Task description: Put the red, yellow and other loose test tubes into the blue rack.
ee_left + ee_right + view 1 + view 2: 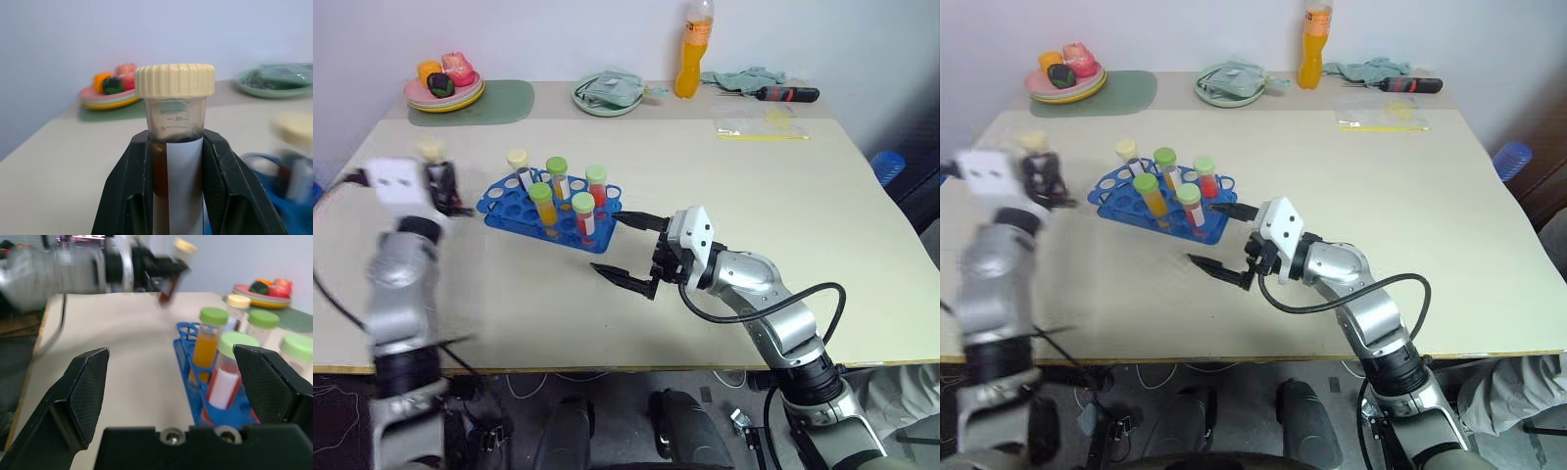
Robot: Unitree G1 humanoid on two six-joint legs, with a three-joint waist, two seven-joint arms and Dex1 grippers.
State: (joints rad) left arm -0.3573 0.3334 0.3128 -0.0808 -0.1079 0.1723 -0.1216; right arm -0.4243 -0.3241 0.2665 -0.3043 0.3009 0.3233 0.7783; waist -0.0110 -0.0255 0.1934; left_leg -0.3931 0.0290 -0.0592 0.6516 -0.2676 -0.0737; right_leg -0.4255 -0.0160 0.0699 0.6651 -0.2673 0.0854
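In the blue rack (548, 211), five capped test tubes are already standing. The left gripper (438, 184), left of the rack, is clamping the cream-capped maroon tube (174, 147), the last loose one showing. The right gripper (628, 251) is waiting at the rack's near right end, jaws spread and empty.

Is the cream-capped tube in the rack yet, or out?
Out. The left gripper is shut on the cream-capped tube, held cap-up above the table, left of the blue rack.
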